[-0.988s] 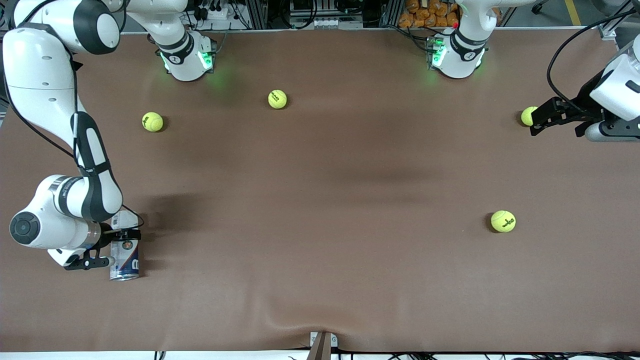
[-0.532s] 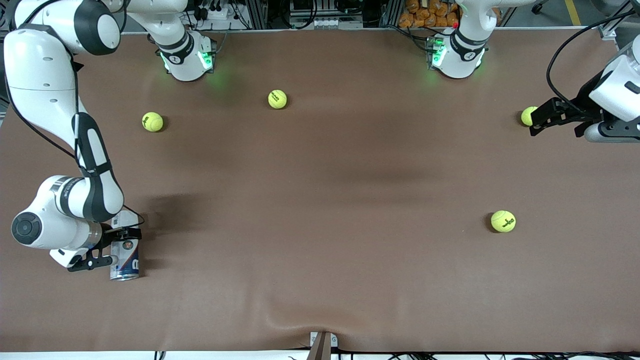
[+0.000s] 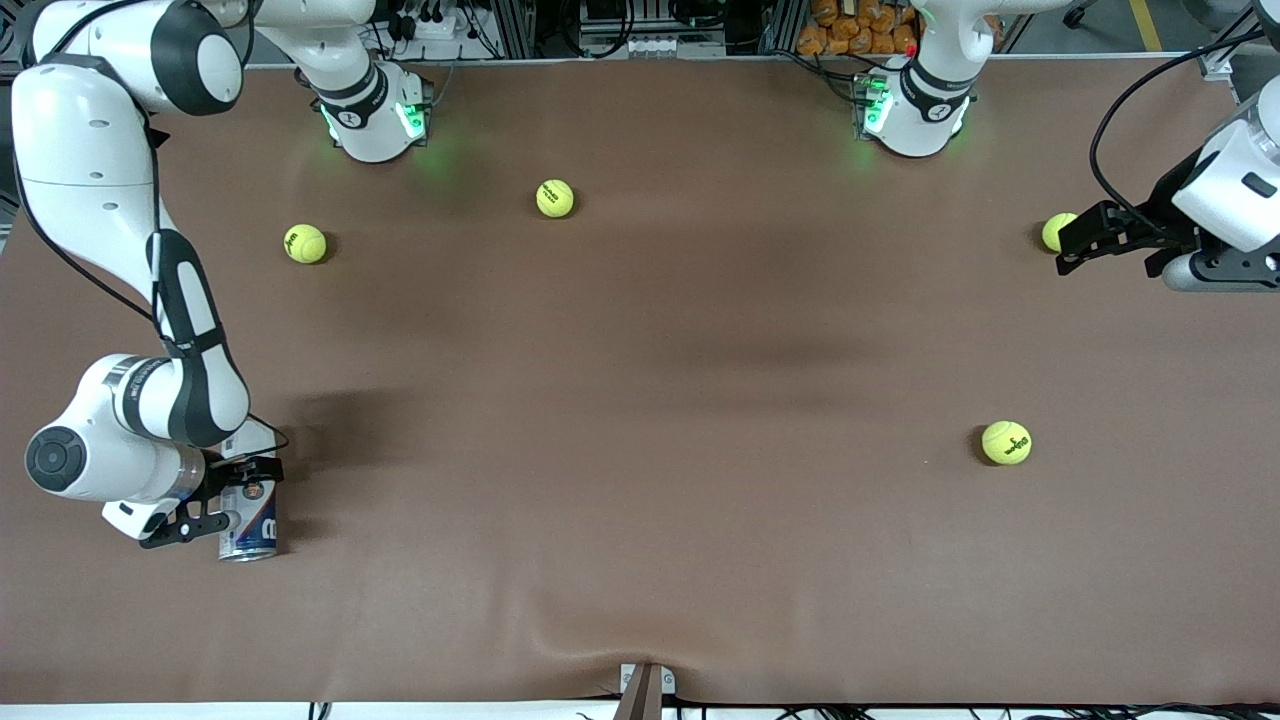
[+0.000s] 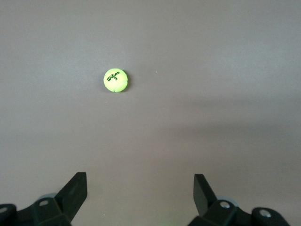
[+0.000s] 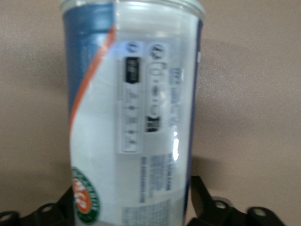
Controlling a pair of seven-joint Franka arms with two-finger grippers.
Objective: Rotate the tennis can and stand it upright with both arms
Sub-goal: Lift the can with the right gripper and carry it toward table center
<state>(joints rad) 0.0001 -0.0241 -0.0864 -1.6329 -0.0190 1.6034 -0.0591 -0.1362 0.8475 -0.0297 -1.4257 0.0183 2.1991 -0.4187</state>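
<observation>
**Item 1, tennis can (image 3: 250, 525).** It was the nearest thing to the front camera, at the right arm's end of the counter (image 3: 640, 400). It appeared to lie on its side, with the silvery rim turned toward the front camera. It was not yet upright.

**Item 2, right tool (image 3: 243, 493).** It was low over the can, with 1 finger on each side of the labelled wall. In the right wrist view the fingers (image 5: 200, 200) were on either side of the can, still almost fully open, and had not yet gripped it.

**Item 3, 4 tennis balls.** All were loose and well apart from the can.
- 1 (image 3: 1006, 442) lay toward the left arm's end.
- 1 (image 3: 305, 243) lay farther off, toward the right arm's end.
- 1 (image 3: 1055, 232) lay just beside the left tool.
- 1 (image 3: 555, 198) lay farthest, near the bases.

**Item 4, left tool (image 3: 1068, 240).** It waited over the left arm's end of the counter. Its fingers were spread fully and held nothing.

**Risks, as a judgement.**
- The clear wall looked slick and round, so a light or off-centre hold could let the can slip, or swing in the fingers when turned.
- Too hard a squeeze could dent the thin plastic.
- The second arm was well apart, so any tipping would go unsupported.
- If set down on a tilt, the can could topple and roll.
</observation>
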